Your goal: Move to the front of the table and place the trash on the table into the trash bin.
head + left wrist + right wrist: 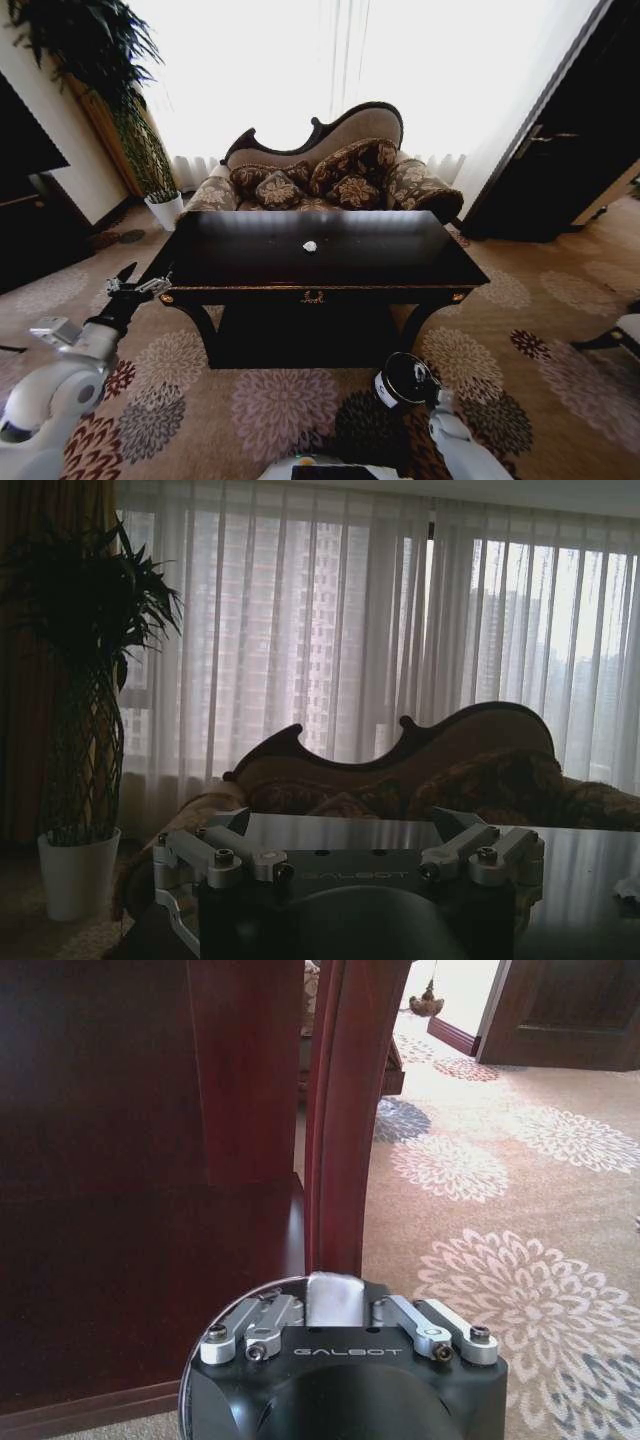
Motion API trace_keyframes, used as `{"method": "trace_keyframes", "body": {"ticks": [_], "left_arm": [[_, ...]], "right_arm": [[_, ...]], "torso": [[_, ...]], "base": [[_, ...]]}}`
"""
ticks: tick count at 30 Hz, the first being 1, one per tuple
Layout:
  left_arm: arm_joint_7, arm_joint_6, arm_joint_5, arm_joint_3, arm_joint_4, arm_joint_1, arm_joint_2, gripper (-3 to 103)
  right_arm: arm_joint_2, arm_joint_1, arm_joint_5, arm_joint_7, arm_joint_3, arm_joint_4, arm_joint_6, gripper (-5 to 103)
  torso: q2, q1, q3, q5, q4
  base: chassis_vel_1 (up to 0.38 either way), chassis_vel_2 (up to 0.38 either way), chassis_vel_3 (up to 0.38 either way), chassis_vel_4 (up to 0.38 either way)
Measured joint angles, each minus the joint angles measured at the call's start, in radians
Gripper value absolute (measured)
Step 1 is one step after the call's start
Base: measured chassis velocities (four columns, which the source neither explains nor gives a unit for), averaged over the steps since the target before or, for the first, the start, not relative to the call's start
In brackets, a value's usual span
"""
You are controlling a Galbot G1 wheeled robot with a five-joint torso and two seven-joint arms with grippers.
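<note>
The dark glossy table [250, 262] stands straight ahead, and one white paper wad of trash [310, 246] lies near the middle of its top. My left gripper [143, 282] hovers open at the table's front left corner, well above the top [400, 832]. From the left wrist the wad [628, 886] sits at the picture's edge. The small round trash bin [405, 378], with a white label, is on the carpet by the table's front right leg [340, 1110]. My right gripper [434, 397] is opening on the bin's rim [215, 1325].
A carved sofa [320, 165] with patterned cushions stands behind the table, before bright curtained windows. A potted plant [162, 205] is at the back left, a dark cabinet [25, 215] on the left and a dark door [560, 165] on the right. Flowered carpet [540, 400] surrounds the table.
</note>
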Motion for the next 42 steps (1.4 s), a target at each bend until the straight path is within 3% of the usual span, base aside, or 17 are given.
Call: {"method": "trace_keyframes", "body": {"ticks": [3,5,9,11,15,19,28,32,35,42], "left_arm": [[0.000,0.000,0.000,0.000,0.000,0.000,0.000,100],[0.000,0.000,0.000,0.000,0.000,0.000,0.000,100],[0.000,0.000,0.000,0.000,0.000,0.000,0.000,100],[0.000,0.000,0.000,0.000,0.000,0.000,0.000,100],[0.000,0.000,0.000,0.000,0.000,0.000,0.000,100],[0.000,0.000,0.000,0.000,0.000,0.000,0.000,100],[0.000,0.000,0.000,0.000,0.000,0.000,0.000,100],[0.000,0.000,0.000,0.000,0.000,0.000,0.000,100],[0.000,0.000,0.000,0.000,0.000,0.000,0.000,100],[0.000,0.000,0.000,0.000,0.000,0.000,0.000,100]], "right_arm": [[0.001,0.005,0.000,0.000,0.000,-0.002,-0.003,45],[0.001,0.006,0.000,0.001,0.000,-0.002,-0.004,45],[0.000,0.001,0.000,0.001,0.000,0.010,-0.006,67],[0.001,-0.002,0.000,0.001,0.000,0.014,-0.006,67],[0.036,-0.093,-0.003,0.002,0.010,0.142,-0.006,89],[0.093,-0.228,-0.005,0.003,0.025,0.331,0.003,98],[0.136,-0.403,-0.046,0.013,0.068,0.576,0.061,100],[0.142,-0.489,-0.182,0.008,0.116,0.665,0.155,100],[0.146,-0.536,-0.213,0.003,0.132,0.713,0.188,100],[0.146,-0.611,-0.195,0.000,0.183,0.881,0.183,100]], "torso": [[0.000,0.000,0.000,0.0000,-0.0001],[0.000,0.000,0.000,0.0000,0.0000],[0.000,0.000,0.000,-0.0001,0.0000],[0.000,0.000,0.000,-0.0001,0.0000],[0.000,0.000,0.000,-0.0003,0.0002],[0.000,0.000,0.000,0.0005,-0.0003],[0.000,0.000,0.000,-0.0003,0.0000],[0.000,0.000,0.000,-0.0001,0.0000],[0.000,0.000,0.000,0.0000,-0.0002],[0.000,0.000,0.000,0.0001,0.0000]], "base": [[0.000,0.000,0.000,0.000],[0.000,0.000,0.000,0.000],[0.000,0.000,0.000,0.000],[0.000,0.000,0.000,0.000],[0.000,0.000,0.000,0.000],[0.000,0.000,0.000,0.000],[0.000,0.000,0.000,0.000],[0.000,0.000,0.000,0.000],[0.000,0.000,0.000,0.000],[0.000,0.000,0.000,0.000]]}}
